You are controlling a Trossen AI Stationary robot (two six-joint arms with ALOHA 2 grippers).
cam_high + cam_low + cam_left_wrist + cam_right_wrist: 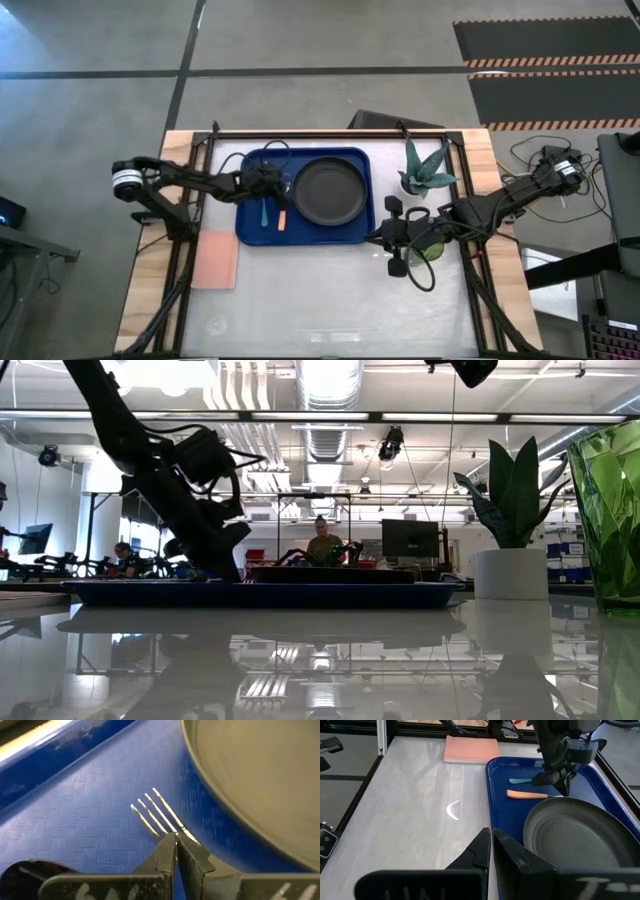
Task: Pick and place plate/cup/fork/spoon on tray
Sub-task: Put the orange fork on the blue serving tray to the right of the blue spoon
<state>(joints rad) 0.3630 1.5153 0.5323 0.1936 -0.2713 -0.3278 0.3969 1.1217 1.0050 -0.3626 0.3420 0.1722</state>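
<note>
On the left of the surface (330, 290) lies a flat pink rectangle (215, 260); the left pincer (272, 186) is down over the left part of the blue tray (350, 234), its fingers (192, 857) clenched, tips pressed together right above the neck of the fork (282, 219); whether they pinch the fork I cannot tell; the fork lies flat on the tray floor with its tines beside the plate's rim; just left of it lies the spoon (264, 213), parallel, also on the tray; the black plate (329, 192) fills the tray's right half; right of the tray stands a spiky plant in a white pot (424, 172); the right pincer (393, 238) hovers over the bare surface off the tray's right edge, fingers clenched on nothing; the green cup (432, 248) stands on the surface just beyond it, partly hidden under the right arm.
</note>
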